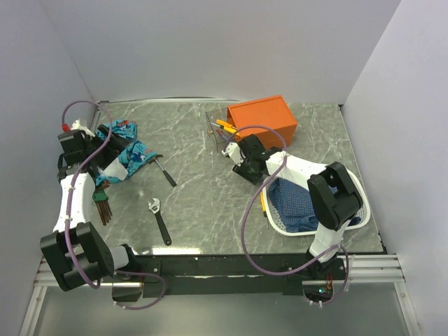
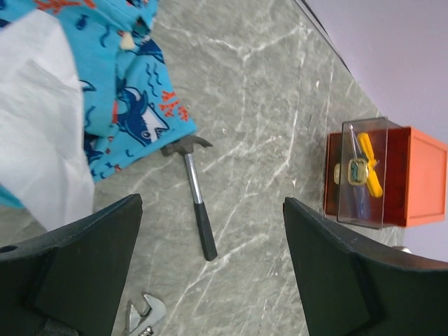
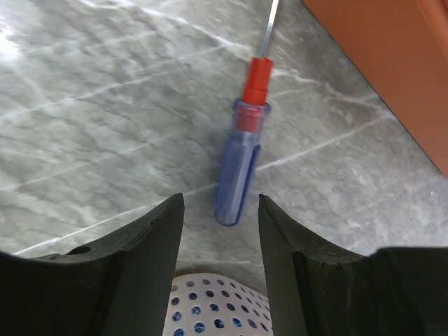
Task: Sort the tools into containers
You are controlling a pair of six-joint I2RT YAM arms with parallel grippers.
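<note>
Light: bright, even, diffuse overhead.
Shadows: soft, faint, beside hammer (image 2: 194, 197).
Glare: pale sheen on table (image 3: 105, 105), 10 o'clock, right wrist view.
Focus: near fingers (image 3: 129, 273) soft-edged.

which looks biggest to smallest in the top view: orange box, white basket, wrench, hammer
1. white basket, though partly covered
2. orange box
3. wrench
4. hammer, only a little shorter than the wrench

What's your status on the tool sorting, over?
Both open: left gripper aimed toward the hammer, right gripper poised over the blue-handled screwdriver beside the orange box. Hammer and wrench loose on the table. Nothing blocking the screwdriver.
</note>
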